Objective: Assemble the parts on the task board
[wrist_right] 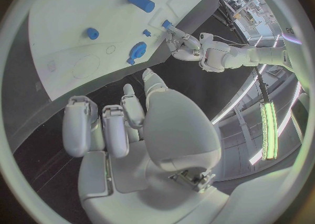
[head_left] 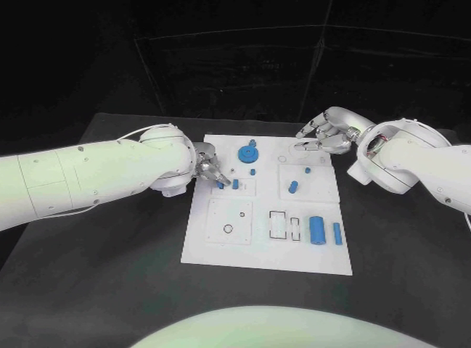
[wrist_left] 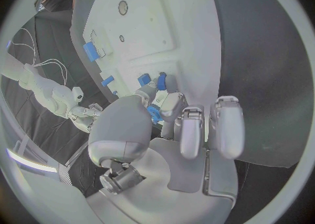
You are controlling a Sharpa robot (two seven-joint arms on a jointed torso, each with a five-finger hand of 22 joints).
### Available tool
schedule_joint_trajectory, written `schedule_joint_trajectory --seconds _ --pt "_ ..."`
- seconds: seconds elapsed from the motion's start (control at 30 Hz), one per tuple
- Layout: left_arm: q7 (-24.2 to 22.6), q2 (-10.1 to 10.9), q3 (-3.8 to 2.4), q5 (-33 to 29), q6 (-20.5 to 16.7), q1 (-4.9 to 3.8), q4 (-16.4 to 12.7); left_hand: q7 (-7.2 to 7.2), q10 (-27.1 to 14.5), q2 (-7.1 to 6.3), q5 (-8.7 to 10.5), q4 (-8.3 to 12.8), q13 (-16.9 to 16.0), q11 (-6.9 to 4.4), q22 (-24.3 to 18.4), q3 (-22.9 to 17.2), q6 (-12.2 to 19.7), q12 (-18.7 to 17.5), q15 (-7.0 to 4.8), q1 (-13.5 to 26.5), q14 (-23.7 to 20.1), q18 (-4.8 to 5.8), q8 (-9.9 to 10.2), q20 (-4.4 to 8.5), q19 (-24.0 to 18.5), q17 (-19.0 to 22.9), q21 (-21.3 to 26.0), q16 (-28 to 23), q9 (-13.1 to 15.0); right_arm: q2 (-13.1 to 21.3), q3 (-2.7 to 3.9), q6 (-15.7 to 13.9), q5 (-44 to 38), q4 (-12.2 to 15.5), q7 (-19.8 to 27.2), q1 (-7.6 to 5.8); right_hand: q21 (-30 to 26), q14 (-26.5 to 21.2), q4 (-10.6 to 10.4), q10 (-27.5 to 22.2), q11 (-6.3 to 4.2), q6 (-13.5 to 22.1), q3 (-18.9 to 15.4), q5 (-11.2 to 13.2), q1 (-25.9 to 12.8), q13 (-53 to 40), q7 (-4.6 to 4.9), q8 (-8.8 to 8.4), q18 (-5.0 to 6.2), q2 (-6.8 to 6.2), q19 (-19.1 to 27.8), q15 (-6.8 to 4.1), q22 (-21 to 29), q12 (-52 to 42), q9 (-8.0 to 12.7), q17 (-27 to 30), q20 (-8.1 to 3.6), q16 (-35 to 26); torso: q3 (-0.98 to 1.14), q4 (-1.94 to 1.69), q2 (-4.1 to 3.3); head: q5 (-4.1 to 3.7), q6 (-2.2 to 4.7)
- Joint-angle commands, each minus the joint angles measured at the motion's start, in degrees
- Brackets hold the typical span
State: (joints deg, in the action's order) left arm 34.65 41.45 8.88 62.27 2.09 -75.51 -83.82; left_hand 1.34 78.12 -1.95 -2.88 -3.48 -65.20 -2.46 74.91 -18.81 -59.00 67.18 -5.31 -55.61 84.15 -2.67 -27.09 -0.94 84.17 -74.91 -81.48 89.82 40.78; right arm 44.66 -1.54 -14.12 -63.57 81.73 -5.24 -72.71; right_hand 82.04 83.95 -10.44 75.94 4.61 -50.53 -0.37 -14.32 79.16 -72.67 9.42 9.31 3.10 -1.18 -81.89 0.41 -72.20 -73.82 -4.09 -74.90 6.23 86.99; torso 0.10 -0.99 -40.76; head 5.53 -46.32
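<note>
Blue, hard-looking plastic is what the parts seem made of, so they should be light and stiff, but small and smooth enough to slip from metal fingertips. On the white task board (head_left: pixel 220 250) in the middle of the black table (head_left: pixel 109 283), the left hand (head_left: pixel 208 168) works at the board's left edge and pinches a small blue peg (wrist_left: pixel 154 113) between its fingertips, close beside another small blue piece (head_left: pixel 235 184) on the board. A round blue gear (head_left: pixel 248 153) sits near the far edge, a large blue cylinder (head_left: pixel 317 230) and a slimmer blue bar (head_left: pixel 338 233) lie near the right side. The right hand (head_left: pixel 325 134) hovers past the far right corner, fingers loosely curled around nothing. Pegs are best pinched across their middle; the gear probably by its rim.
</note>
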Motion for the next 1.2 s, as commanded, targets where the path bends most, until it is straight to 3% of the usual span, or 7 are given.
schedule_joint_trajectory --seconds 0.03,0.67,0.9,1.2 --pt "0.28 -0.16 0.01 0.15 0.82 -0.02 0.12 0.07 0.51 -0.06 0.18 -0.21 0.05 -0.02 7.12 0.72 -0.43 0.12 -0.35 0.84 5.85 0.47 -0.31 0.41 2.73 -15.09 -0.23 0.18 -0.07 -0.06 0.03 0.18 -0.13 0.05 0.32 -0.1 -0.29 4.67 0.06 -0.51 -0.08 0.42 -0.23 -0.21 -0.2 0.04 0.09 0.36 0.56 0.31 0.41 -0.32 0.09 0.18 0.08 -9.63 -0.12 -0.2 0.0 0.0 0.0 -0.08 -0.02" --pt "0.33 -0.16 0.0 0.16 0.66 -0.02 0.25 0.0 0.68 -0.22 0.18 -1.01 -0.14 -0.07 7.25 2.61 -0.59 0.33 -0.39 1.48 5.85 0.49 -0.53 0.44 2.78 -15.09 -0.32 0.18 -0.14 -0.04 0.03 0.31 -0.13 -0.01 0.29 -0.1 -0.3 4.66 0.05 -0.54 -0.08 0.43 -0.24 -0.23 -0.16 0.07 0.09 0.38 0.56 0.35 0.4 -0.32 0.08 0.2 0.07 -9.62 -0.12 -0.21 -0.02 -0.06 0.02 -0.18 -0.04" --pt "0.26 0.24 -0.03 0.16 -1.59 -0.01 -0.1 -0.13 0.79 -1.19 0.18 -3.49 -0.2 -0.18 7.35 7.23 -0.68 0.41 -0.47 3.98 5.85 0.5 -0.81 0.5 2.8 -15.09 -0.35 0.18 -0.27 -0.09 0.03 0.32 -0.13 -0.08 0.34 -0.1 -0.3 4.66 0.05 -0.54 -0.08 0.43 -0.24 -0.23 -0.16 0.07 0.09 0.38 0.56 0.35 0.4 -0.32 0.08 0.2 0.07 -9.62 -0.12 -0.21 -0.02 -0.01 0.03 -0.1 0.02" --pt "-0.01 1.37 -0.09 0.16 -5.05 -0.01 -0.9 -0.25 0.73 -0.86 0.19 -5.28 0.0 -0.29 7.25 10.83 -0.62 0.22 -0.61 4.02 5.85 0.46 -1.09 0.64 2.76 -15.09 -0.17 0.18 -0.34 -0.12 0.03 0.34 -0.13 -0.14 0.37 -0.09 -0.3 4.66 0.05 -0.54 -0.08 0.43 -0.24 -0.23 -0.16 0.07 0.09 0.38 0.56 0.35 0.4 -0.32 0.08 0.2 0.07 -9.62 -0.12 -0.21 -0.04 -0.04 0.04 -0.18 -0.03"
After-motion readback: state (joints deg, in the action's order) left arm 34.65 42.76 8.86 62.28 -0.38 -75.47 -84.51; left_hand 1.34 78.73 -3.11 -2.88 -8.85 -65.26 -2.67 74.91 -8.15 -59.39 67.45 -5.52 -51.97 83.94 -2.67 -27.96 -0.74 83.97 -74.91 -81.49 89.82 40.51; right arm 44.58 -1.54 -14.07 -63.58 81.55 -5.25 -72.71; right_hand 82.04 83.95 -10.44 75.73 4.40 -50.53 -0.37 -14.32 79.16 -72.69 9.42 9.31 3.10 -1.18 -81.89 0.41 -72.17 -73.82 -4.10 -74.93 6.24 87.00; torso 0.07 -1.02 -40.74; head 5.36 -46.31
